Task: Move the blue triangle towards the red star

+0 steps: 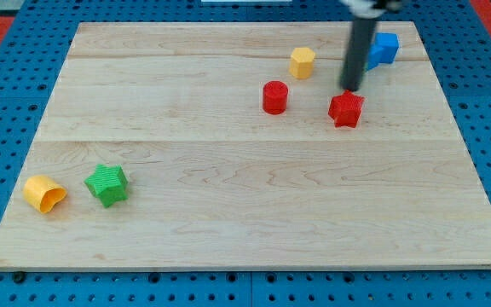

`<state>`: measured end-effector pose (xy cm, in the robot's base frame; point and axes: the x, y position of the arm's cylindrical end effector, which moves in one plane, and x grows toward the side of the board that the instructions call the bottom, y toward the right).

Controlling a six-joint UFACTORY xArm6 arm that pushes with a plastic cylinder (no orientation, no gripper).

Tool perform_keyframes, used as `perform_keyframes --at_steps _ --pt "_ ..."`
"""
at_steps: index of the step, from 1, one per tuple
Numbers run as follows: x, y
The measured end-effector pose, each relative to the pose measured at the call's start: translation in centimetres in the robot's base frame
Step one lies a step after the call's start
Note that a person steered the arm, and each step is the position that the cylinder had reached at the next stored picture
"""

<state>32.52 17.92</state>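
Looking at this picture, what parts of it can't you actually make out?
- Blue block, camera view: my rod covers its left side, so its shape is unclear.
- My tip: whether it touches the red star just below it cannot be told.
- The arm above the rod: cut off by the view's top edge.

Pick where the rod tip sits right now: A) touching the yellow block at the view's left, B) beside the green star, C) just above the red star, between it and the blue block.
C: my tip hangs just above the red star, with the blue block up to its right.
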Motion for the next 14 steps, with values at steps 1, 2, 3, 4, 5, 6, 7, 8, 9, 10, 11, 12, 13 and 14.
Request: perform_keyframes --at_steps 1,2,3,4,5,6,7,8,9,10,11,12,13,14 --pt "-3.7 -0.9" --pt "-2.1 -2.4" --pt "2.7 -0.4" --pt "-1.7 9.7" --pt "-6.5 10.8" --pt "-8.3 8.8" --pt "-8.3 3.5" --pt "-7.6 2.9" --pt "0.1 5.4" --pt "7.2 4.6" --pt "8.4 4.2" --pt "8.8 0.1" --pt "9.5 -4.4" --pt "9.9 -5.8"
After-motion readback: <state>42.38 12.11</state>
